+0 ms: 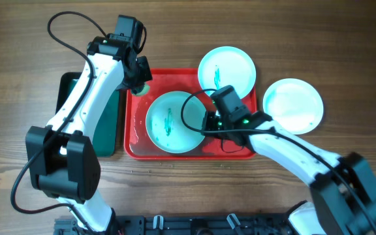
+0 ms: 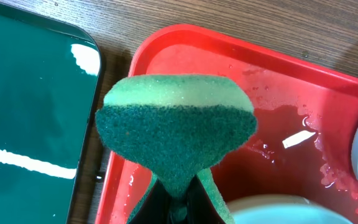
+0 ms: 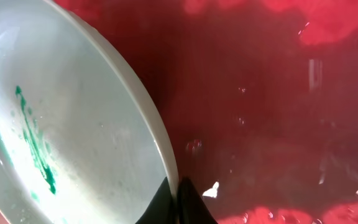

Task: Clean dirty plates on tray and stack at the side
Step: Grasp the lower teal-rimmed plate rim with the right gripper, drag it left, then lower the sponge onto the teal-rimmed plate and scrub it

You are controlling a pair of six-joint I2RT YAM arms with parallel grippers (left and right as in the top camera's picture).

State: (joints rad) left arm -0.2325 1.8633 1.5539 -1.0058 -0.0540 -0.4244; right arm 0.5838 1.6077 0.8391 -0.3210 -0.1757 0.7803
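Observation:
The red tray (image 1: 240,147) holds a pale plate (image 1: 168,124) with a teal scribble at its centre. My right gripper (image 1: 207,121) is shut on that plate's right rim; in the right wrist view the fingers (image 3: 178,200) pinch the rim of the plate (image 3: 73,124) over the wet tray floor (image 3: 266,112). My left gripper (image 1: 139,79) is shut on a green sponge (image 2: 176,134) above the tray's far left corner (image 2: 166,53). A second scribbled plate (image 1: 226,67) overlaps the tray's far right rim. A third plate (image 1: 293,105) lies on the table to the right.
A dark green tray (image 1: 109,124) lies just left of the red tray and also shows in the left wrist view (image 2: 30,106). Water pools on the red tray's floor. Black cables loop over both arms. A black rail runs along the table's front edge (image 1: 194,225).

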